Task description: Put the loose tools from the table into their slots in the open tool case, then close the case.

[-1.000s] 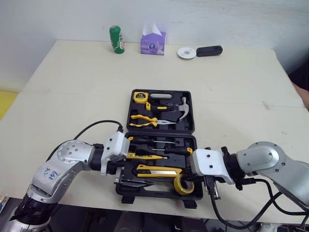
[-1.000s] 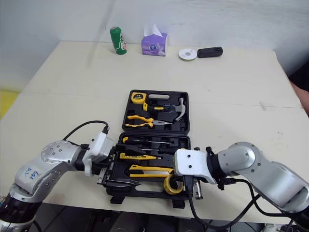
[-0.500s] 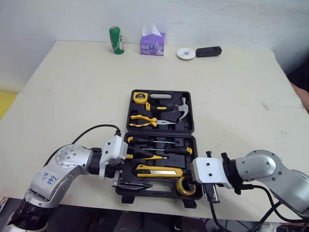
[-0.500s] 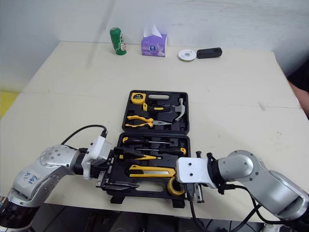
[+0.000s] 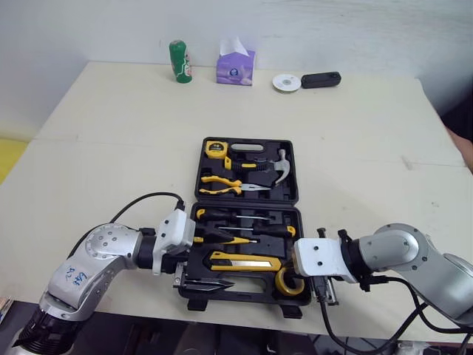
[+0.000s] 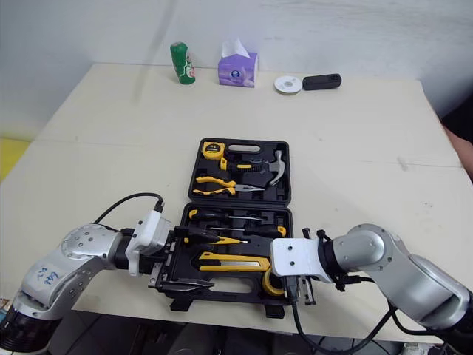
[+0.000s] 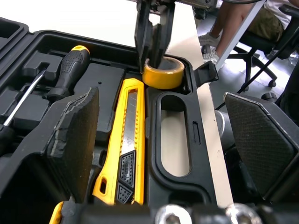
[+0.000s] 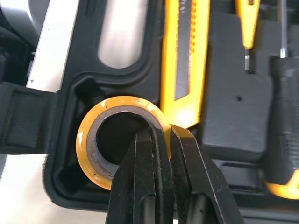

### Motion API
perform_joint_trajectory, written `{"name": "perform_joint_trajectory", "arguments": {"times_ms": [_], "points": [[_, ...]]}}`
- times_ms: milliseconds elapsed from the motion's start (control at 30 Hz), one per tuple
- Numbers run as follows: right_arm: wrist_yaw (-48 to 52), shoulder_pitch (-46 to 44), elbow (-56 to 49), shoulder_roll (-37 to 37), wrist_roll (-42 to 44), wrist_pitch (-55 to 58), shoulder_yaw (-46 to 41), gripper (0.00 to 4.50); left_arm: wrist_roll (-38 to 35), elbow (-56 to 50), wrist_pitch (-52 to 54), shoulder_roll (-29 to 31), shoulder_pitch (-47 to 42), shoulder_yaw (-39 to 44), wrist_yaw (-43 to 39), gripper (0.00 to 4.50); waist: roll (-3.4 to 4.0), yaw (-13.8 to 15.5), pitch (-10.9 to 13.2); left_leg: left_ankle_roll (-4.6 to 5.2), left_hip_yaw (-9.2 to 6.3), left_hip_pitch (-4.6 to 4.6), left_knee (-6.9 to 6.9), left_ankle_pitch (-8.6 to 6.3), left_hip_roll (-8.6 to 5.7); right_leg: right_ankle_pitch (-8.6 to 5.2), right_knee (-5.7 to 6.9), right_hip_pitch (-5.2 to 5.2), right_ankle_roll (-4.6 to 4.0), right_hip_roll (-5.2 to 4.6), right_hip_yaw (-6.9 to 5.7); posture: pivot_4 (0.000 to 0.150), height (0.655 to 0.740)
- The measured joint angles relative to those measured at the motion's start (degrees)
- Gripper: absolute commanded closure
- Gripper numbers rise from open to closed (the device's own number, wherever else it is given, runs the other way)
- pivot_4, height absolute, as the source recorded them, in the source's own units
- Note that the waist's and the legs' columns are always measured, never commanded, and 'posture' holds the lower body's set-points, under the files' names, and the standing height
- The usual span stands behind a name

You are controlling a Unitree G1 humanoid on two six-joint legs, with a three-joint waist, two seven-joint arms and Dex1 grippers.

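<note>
Tape roll [image 7: 162, 77] sits in the near right pocket of the tool case [image 5: 240, 293], and our right jaws are narrow, pinching its wall from inside and outside the ring, probably to press it level into its slot. Our left jaws stand wide and empty at the case's near left corner, we judge to steady it. Farther in, utility knife [image 5: 240, 261], screwdrivers [image 5: 218, 215], pliers [image 5: 218, 181] and hammer [image 5: 281, 166] lie slotted, so closing looks next.
</note>
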Motion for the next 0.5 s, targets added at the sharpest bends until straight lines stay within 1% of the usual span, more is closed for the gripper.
{"name": "perform_joint_trajectory", "arguments": {"times_ms": [267, 333, 367, 400, 500], "points": [[0.05, 0.33, -0.06, 0.14, -0.65, -1.14, -0.08, 4.49, 0.55, 0.06, -0.10, -0.29, 0.00, -0.01, 0.31, 0.00, 0.00, -0.06, 0.00, 0.01, 0.00, 0.00, 0.00, 0.00, 0.00, 0.00, 0.01, 0.00, 0.00, 0.00, -0.02, 0.150, 0.7400], [0.15, 0.35, 0.00, 0.18, -0.66, -1.31, -0.16, 3.64, 0.70, 0.11, -0.26, -0.38, 0.00, -0.01, 0.32, 0.00, 0.00, -0.05, 0.00, 0.01, 0.00, 0.00, 0.00, 0.01, 0.00, 0.00, 0.00, 0.00, 0.00, 0.00, -0.02, 0.150, 0.7400], [0.65, 0.43, 0.31, 0.22, -0.24, -1.40, -0.56, 3.37, 0.72, 0.12, -0.29, -0.41, 0.01, -0.01, 0.33, 0.00, 0.00, -0.04, 0.00, 0.01, 0.00, 0.00, 0.00, 0.01, 0.00, 0.00, 0.00, 0.00, 0.00, 0.00, -0.02, 0.150, 0.7400], [1.65, 0.63, 1.02, 0.27, 1.11, -1.29, -1.55, 2.87, 0.76, 0.15, -0.32, -0.41, 0.06, -0.01, 0.35, 0.00, 0.00, -0.05, 0.00, 0.01, 0.00, 0.00, 0.00, 0.01, 0.00, 0.00, 0.00, 0.00, 0.00, 0.00, -0.02, 0.150, 0.7400], [4.02, 0.56, 1.63, 0.24, 4.17, -1.16, -4.03, 2.87, 0.79, 0.16, -0.31, -0.43, 0.15, -0.01, 0.51, 0.00, 0.00, -0.09, 0.00, 0.01, 0.00, 0.00, 0.00, 0.01, 0.01, 0.00, 0.05, -0.01, 0.00, 0.01, -0.03, 0.150, 0.7400]]}}
